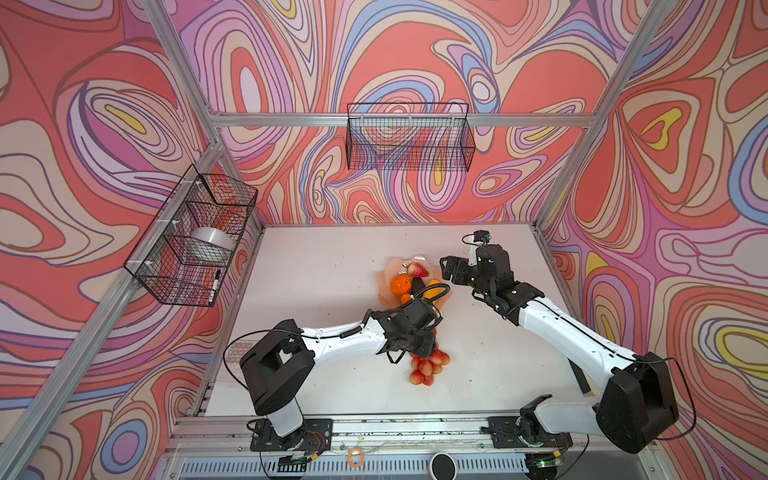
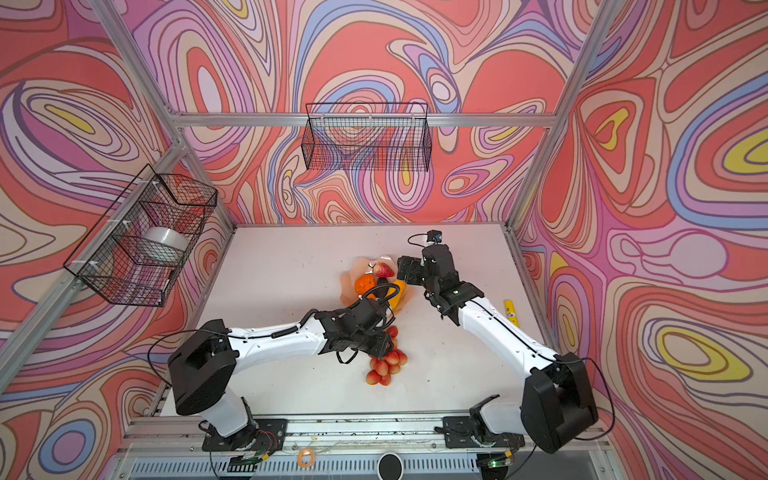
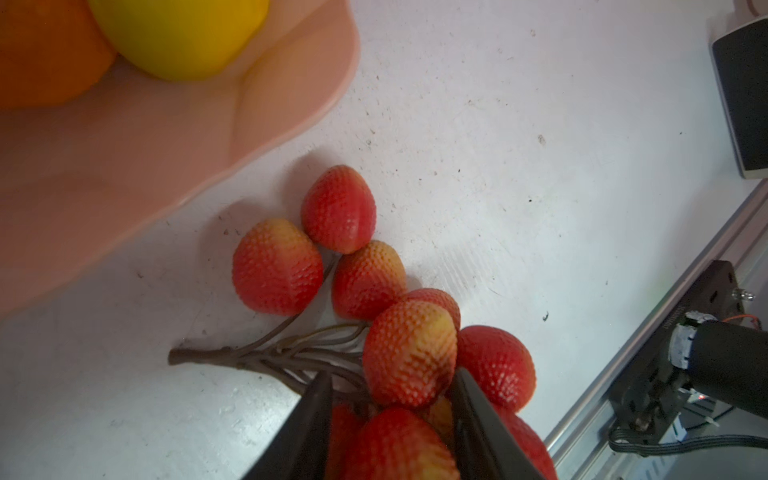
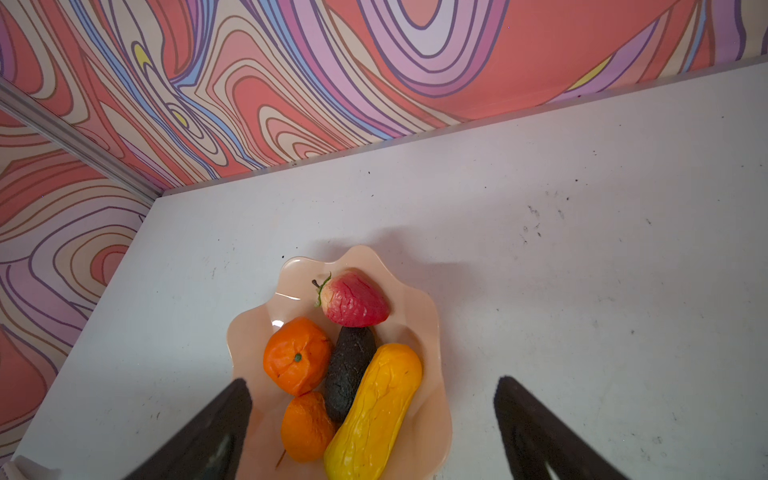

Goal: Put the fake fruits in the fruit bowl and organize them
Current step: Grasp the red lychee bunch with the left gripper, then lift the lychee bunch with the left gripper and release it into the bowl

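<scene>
Bright even light w/ soft shadows; fruit bowl (image 3: pixel 124 174) blurry close-up

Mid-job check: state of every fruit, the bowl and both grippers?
fruit bowl: upright on table
strawberry: in bowl
oranges: both in bowl
avocado: in bowl
yellow gourd: in bowl
lychee bunch: on table, outside bowl
left gripper: jaws closing on lychee bunch
right gripper: jaws open, empty

Lychee bunch (image 3: pixel 409 353) partly behind left hand (image 3: pixel 392 399)

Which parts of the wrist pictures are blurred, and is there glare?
Left wrist view: the fruit bowl near the lens is soft, the lychees mostly sharp. Right wrist view: the right end effector has blurred fingers; small glare spots on the bowl.
</scene>
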